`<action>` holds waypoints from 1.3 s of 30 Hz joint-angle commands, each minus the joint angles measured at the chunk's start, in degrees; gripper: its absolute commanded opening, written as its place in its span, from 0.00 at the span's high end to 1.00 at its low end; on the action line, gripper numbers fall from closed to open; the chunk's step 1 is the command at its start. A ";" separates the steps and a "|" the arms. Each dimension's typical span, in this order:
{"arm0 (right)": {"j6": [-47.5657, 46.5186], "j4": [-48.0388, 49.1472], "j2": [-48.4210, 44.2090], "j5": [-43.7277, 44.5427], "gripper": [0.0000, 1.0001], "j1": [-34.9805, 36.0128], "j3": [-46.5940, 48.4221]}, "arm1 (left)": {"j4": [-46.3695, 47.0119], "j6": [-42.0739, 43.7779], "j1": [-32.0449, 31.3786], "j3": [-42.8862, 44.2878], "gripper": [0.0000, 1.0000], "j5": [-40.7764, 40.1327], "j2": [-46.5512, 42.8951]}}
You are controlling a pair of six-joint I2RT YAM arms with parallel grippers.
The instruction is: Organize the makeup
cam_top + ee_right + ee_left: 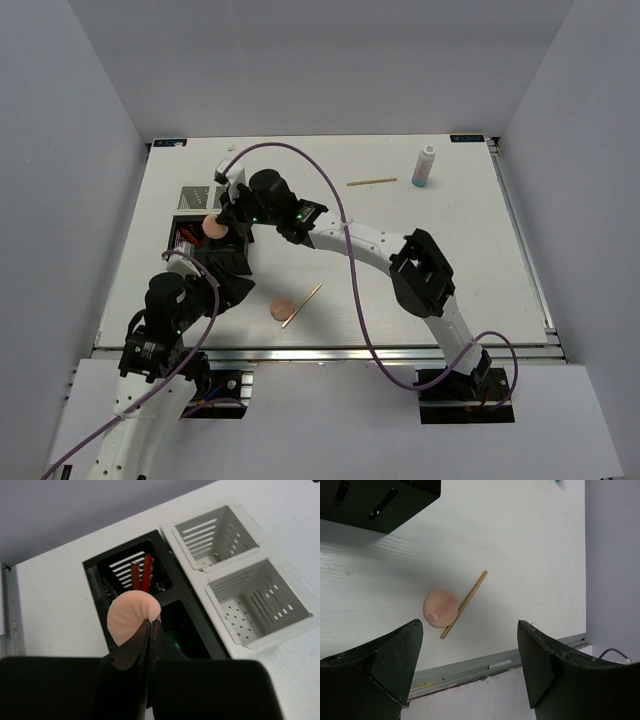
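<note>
My right gripper (pixel 151 622) is shut on a peach-pink disc (pixel 129 617) and holds it above the black organizer box (pixel 100 587); the disc also shows in the top view (pixel 214 228). Red-and-black sticks (pixel 141 575) stand in the box's far compartment, and something green (pixel 174 642) lies in the near one. A second peach-pink disc (pixel 440 608) lies on the table against a thin wooden stick (pixel 464 604); both show in the top view (pixel 283 310). My left gripper (pixel 470 650) is open and empty, near the table's front edge. Another wooden stick (pixel 372 182) and a white-blue bottle (pixel 425 166) are at the back.
Two white perforated bins (pixel 240 575) stand beside the black box. The table's metal front rail (pixel 485 667) runs below my left fingers. Grey walls enclose the white table (pixel 480 270).
</note>
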 commanded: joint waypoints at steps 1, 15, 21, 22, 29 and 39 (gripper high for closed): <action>-1.22 5.00 -1.50 4.63 1.00 -0.96 0.20 | -2.44 -2.10 0.15 -1.06 0.15 -0.97 -2.28; -6.41 4.91 -3.96 2.17 0.50 -1.04 -5.78 | 3.44 -2.71 0.15 -2.29 0.16 2.10 1.93; -7.90 6.92 -12.63 -3.19 0.56 -4.55 -10.34 | 7.75 -2.89 0.15 -2.91 0.33 3.69 8.34; -7.38 8.24 -14.49 -4.15 0.61 -6.65 -14.27 | 8.36 -2.80 0.15 -3.00 0.36 4.21 9.31; -5.18 6.67 -25.75 -12.50 0.92 -17.56 -28.33 | 12.85 -2.36 -0.55 -3.79 0.40 4.48 16.52; -7.46 4.12 -40.96 -15.59 0.78 -27.58 -50.42 | 11.71 -4.55 -18.03 -0.45 0.30 -11.15 30.31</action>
